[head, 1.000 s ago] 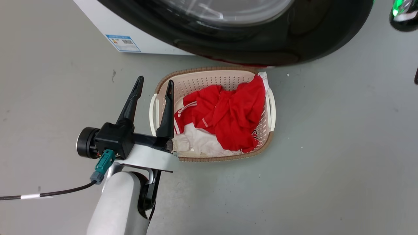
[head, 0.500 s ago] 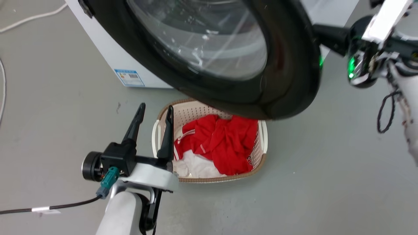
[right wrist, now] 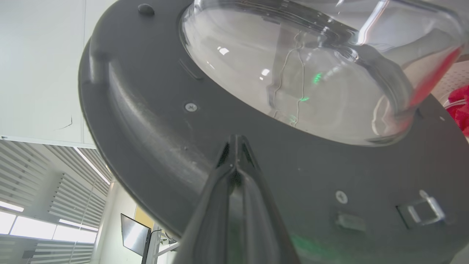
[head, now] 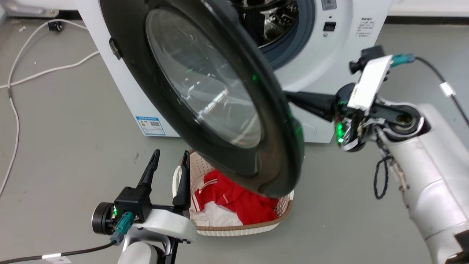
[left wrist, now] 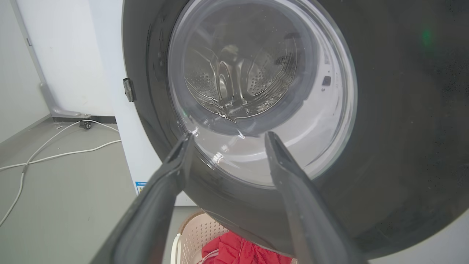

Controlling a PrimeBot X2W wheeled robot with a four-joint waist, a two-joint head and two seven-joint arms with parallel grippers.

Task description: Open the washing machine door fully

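now right gripper [right wrist: 236, 143] tips against washing machine door [head: 279, 146]

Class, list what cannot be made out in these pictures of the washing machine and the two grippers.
1. Head view: right gripper fingertips, hidden behind the washing machine door.
2. Head view: far half of the laundry basket, covered by the door.
3. Head view: blue label print, too small.
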